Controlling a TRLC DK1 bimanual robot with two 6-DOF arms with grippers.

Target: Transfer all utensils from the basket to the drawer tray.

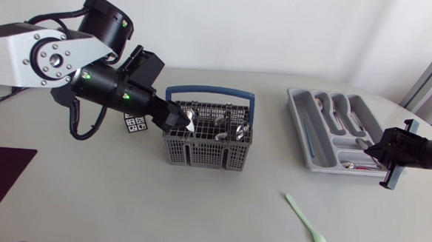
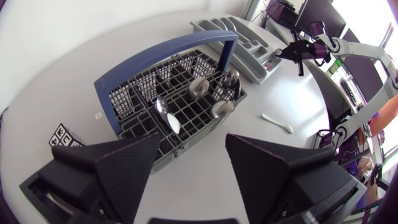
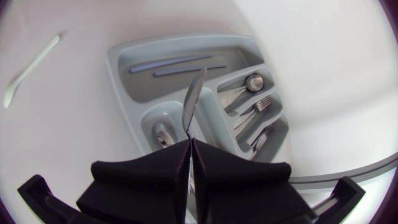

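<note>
Steel spoon (image 3: 194, 99) was clamped in right pincer (image 3: 190, 146) over tray (image 3: 115, 62); best lowered flat along a long slot before release. Left pincer (image 2: 193, 143) stood apart at basket (image 2: 134, 102).

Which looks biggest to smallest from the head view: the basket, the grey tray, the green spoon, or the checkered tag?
1. basket and grey tray: they look about the same, so I won't pick.
2. green spoon.
3. checkered tag, the smallest.

Overhead head view shares basket (image 1: 199, 154) with left wrist, tray (image 1: 305, 139) with right wrist
</note>
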